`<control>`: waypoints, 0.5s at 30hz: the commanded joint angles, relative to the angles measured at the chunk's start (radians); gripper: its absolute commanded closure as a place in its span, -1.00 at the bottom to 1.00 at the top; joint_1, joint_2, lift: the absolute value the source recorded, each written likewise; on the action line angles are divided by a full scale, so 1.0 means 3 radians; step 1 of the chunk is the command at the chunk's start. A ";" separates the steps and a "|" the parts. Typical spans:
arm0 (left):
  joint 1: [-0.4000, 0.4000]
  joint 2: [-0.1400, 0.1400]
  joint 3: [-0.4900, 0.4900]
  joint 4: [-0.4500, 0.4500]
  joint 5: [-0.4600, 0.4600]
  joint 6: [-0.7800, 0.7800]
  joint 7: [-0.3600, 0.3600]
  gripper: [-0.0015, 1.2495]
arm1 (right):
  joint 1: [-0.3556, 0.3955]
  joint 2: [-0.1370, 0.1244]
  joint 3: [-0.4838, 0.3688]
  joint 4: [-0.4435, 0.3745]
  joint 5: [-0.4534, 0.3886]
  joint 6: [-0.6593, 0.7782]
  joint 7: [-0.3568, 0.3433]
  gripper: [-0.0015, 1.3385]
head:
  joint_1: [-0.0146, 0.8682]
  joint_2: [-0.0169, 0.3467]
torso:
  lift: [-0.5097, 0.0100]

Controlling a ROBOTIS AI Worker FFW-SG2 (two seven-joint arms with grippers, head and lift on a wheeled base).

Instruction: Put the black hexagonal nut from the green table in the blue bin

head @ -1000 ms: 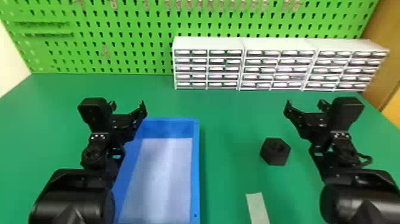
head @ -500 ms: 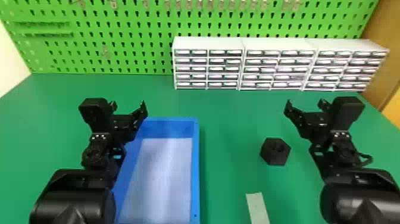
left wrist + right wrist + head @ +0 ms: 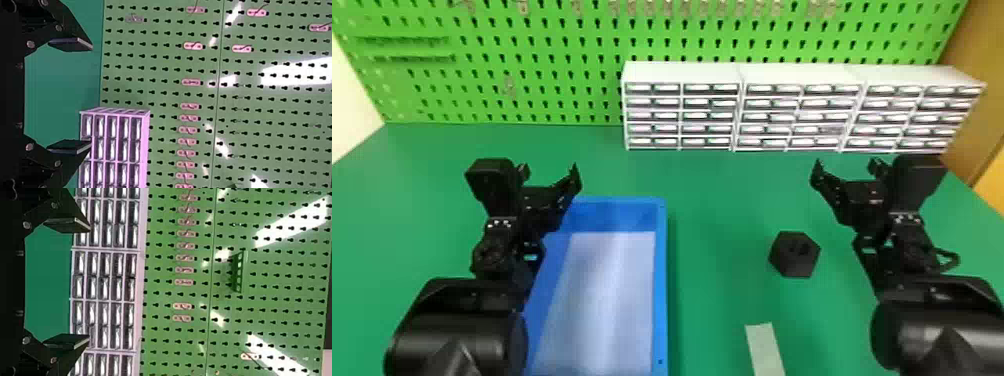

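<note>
The black hexagonal nut (image 3: 794, 254) lies on the green table (image 3: 717, 200), to the right of the blue bin (image 3: 660, 280). My left gripper (image 3: 549, 172) is over the bin's far left corner, hiding part of its left side. Up and to the right of the nut, apart from it, is my right gripper (image 3: 847, 170). In the left wrist view the left gripper (image 3: 70, 95) has its two fingers wide apart with nothing between them. The right gripper (image 3: 67, 283) likewise stands open and holds nothing in the right wrist view.
White drawer cabinets (image 3: 682, 72) line the back of the table, before a green pegboard (image 3: 532, 75). A pale strip (image 3: 764, 350) lies near the front edge, between the bin and the right arm.
</note>
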 commanded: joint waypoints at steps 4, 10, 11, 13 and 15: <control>-0.0001 0.0000 0.0017 0.0000 -0.0005 0.0000 0.0000 -0.39 | 0.0012 0.0024 -0.0002 0.0009 0.0026 0.0000 0.0000 -0.55 | 0.59 -0.63 | 0.59; 0.0014 0.0000 0.0012 0.0000 -0.0016 0.0000 0.0000 -0.39 | 0.0048 0.0024 0.0008 0.0014 0.0031 0.0005 0.0000 -0.55 | 0.59 -0.63 | 0.59; 0.0019 0.0000 0.0012 0.0000 -0.0016 0.0000 0.0000 -0.39 | 0.0053 0.0024 0.0008 0.0014 0.0031 0.0010 0.0000 -0.55 | 0.59 -0.63 | 0.59; 0.0024 0.0000 0.0012 0.0000 -0.0016 0.0000 0.0000 -0.39 | 0.0058 0.0029 0.0003 0.0014 0.0031 0.0015 0.0000 -0.55 | 0.59 -0.63 | 0.59; 0.0024 0.0000 0.0017 0.0000 -0.0016 0.0000 0.0000 -0.39 | 0.0053 0.0034 0.0003 0.0014 0.0021 0.0067 0.0000 -0.55 | 0.59 -0.63 | 0.59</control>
